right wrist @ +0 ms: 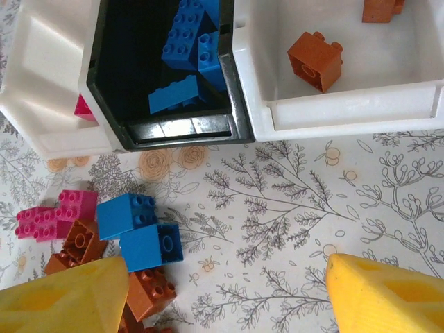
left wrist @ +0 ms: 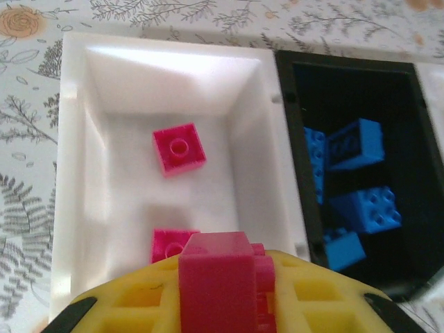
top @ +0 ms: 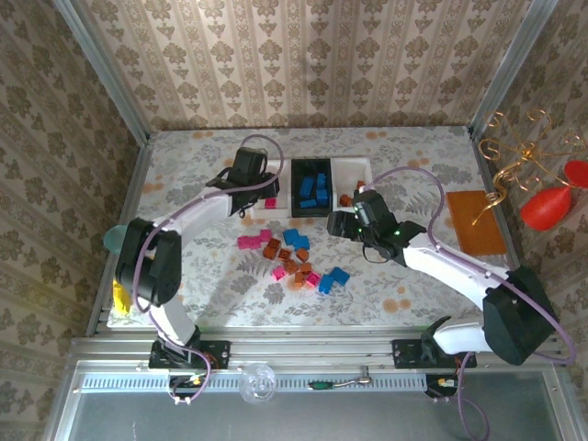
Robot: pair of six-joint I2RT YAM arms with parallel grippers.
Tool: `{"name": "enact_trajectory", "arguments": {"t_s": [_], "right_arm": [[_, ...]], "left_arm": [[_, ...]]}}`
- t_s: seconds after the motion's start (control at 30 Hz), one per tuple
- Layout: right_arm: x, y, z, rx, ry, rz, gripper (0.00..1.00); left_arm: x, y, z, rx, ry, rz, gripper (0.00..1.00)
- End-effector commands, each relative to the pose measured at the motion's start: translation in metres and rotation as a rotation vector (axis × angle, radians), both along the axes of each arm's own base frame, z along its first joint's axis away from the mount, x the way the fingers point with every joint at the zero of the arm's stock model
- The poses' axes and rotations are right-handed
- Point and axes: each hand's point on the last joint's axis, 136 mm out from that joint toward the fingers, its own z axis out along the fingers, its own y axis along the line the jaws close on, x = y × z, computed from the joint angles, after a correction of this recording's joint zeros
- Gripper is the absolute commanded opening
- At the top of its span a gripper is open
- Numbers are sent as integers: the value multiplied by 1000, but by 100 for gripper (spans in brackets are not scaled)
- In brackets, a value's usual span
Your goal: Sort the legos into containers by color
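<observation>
My left gripper (left wrist: pixel 222 305) pinches a pink brick (left wrist: pixel 214 267) over the left white tray (left wrist: pixel 69 173).
Right gripper (right wrist: pixel 225 298) is spread over the table (right wrist: pixel 291 208) beside the loose bricks (right wrist: pixel 132 236); beyond, blue bricks (right wrist: pixel 184 35) in the black tray (right wrist: pixel 180 132), brown bricks (right wrist: pixel 316 59) in the right white tray (right wrist: pixel 347 111).

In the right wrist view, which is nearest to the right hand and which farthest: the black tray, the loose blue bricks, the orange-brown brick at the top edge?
From the right hand:
1. Loose blue bricks, on the table, to its left.
2. Black tray, farther back, centre-left.
3. Orange-brown brick, far right, inside the white tray.
</observation>
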Motion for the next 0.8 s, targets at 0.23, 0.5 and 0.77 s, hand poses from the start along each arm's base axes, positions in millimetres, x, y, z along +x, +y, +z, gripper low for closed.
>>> {"name": "enact_trajectory", "arguments": {"t_s": [0.23, 0.5, 0.77], "right_arm": [[-24, 0, -4, 34, 45, 24, 77], [-33, 16, -7, 51, 65, 97, 77], [-58, 71, -17, 54, 91, 313, 75]], "left_arm": [[24, -7, 17, -9, -1, -22, 66], [-20, -17, 79, -161, -116, -83, 87], [-117, 2, 102, -219, -214, -112, 100]]}}
